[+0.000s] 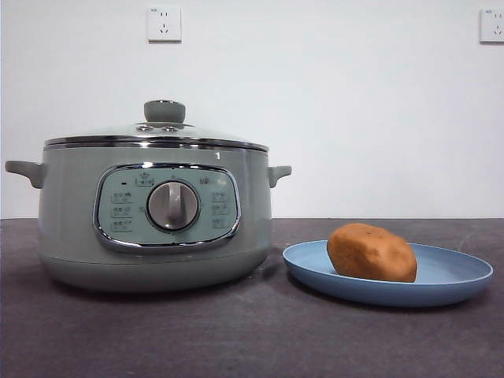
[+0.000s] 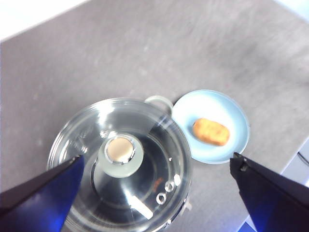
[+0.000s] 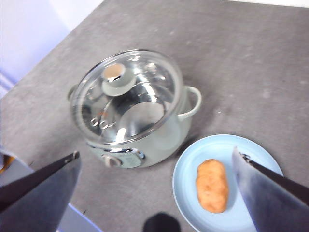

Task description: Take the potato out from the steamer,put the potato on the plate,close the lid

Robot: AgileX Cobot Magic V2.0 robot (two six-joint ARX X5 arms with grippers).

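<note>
dark grey table (image 1: 236,339), white wall (image 1: 354,118) with 2 sockets (image 1: 164,24); both grippers, left (image 2: 154,193) and right (image 3: 154,193), spread wide, empty.

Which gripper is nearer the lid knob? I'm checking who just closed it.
Left. The left gripper hangs open above the lid, its knob well below its jaws. The right gripper hangs open nearer the plate.

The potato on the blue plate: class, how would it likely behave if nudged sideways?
The potato looks oval and smooth, so it would probably roll or slide. The plate has only a low rim, so it might escape onto the table.
</note>
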